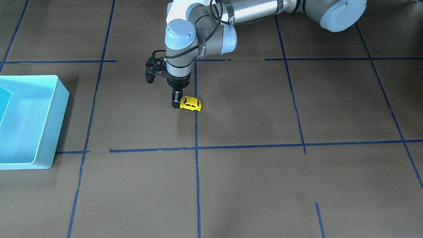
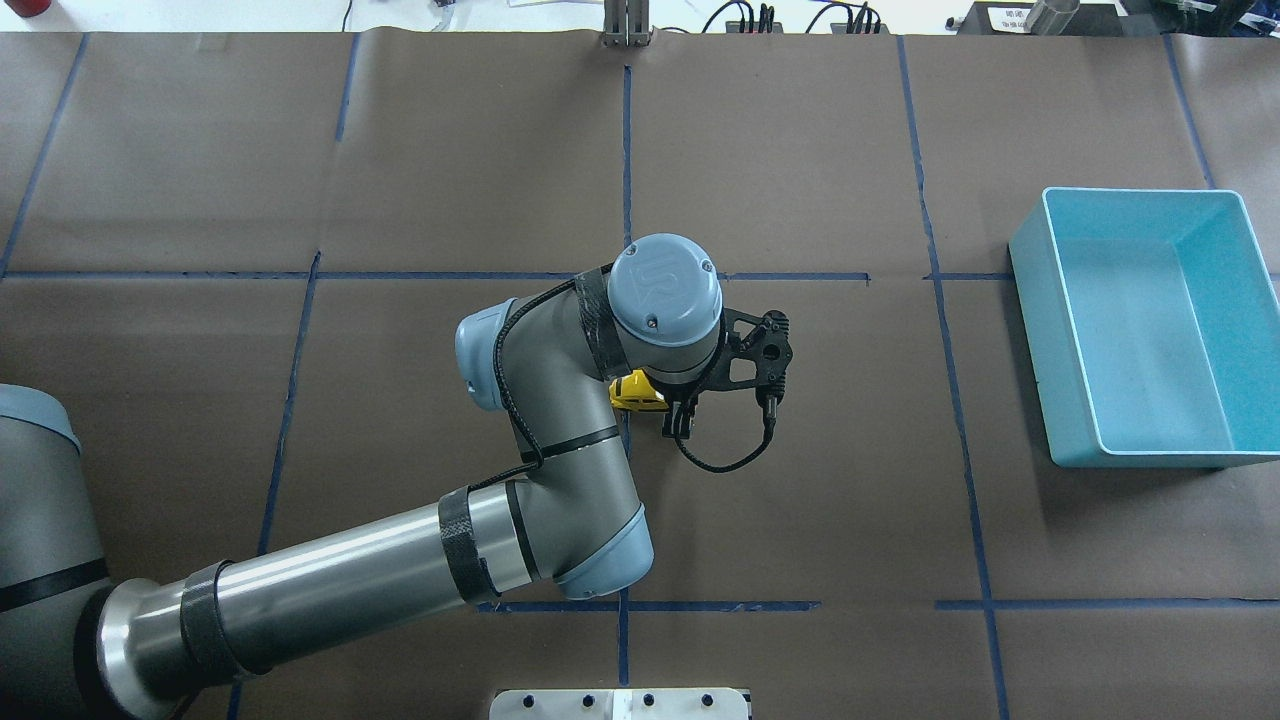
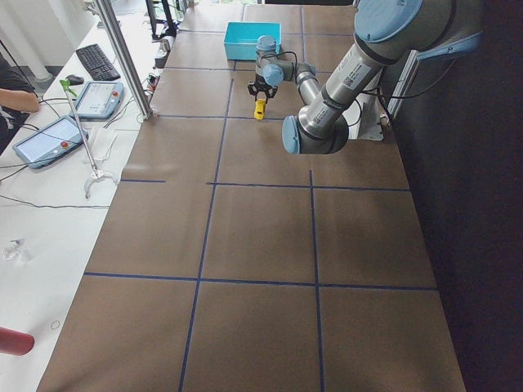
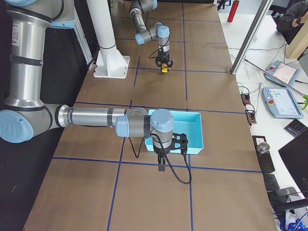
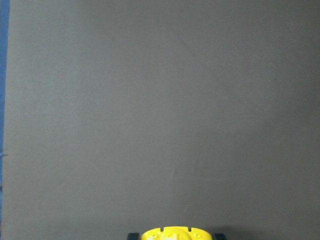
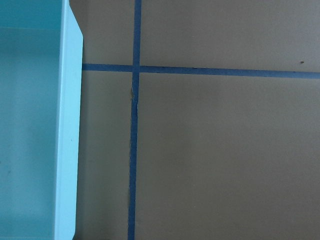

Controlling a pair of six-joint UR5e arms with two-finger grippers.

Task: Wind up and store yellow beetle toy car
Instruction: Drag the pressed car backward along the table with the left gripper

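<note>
Overhead exterior: car pinched at mid-desk, bin far to the right

Starting at the left, follow the left arm in from the lower corner to the middle of the desk (image 2: 800,520). Spot the car (image 2: 636,392) half hidden under the wrist, close to a blue tape line (image 2: 627,150), wheels held a little above the brown surface. Just right of it, find the left hand (image 2: 678,425), pointing straight down and looking clamped on one end of the car rather than round its middle. Further right, past another tape line, note the bin (image 2: 1150,452), well apart from the car. Beside the bin, visible only from the exterior right camera: the right hand (image 4: 162,166), apart or together impossible to tell.

Handling, as a judgement: probably very light, hard and glossy, with no give under the fingers. Easy to twist or squirt out of a pinch on a rounded end. Safer to hold across the flanks above the wheels, keeping the wheels free to roll for winding. Go gently near the small wheels and axles, likely the weakest parts.
</note>
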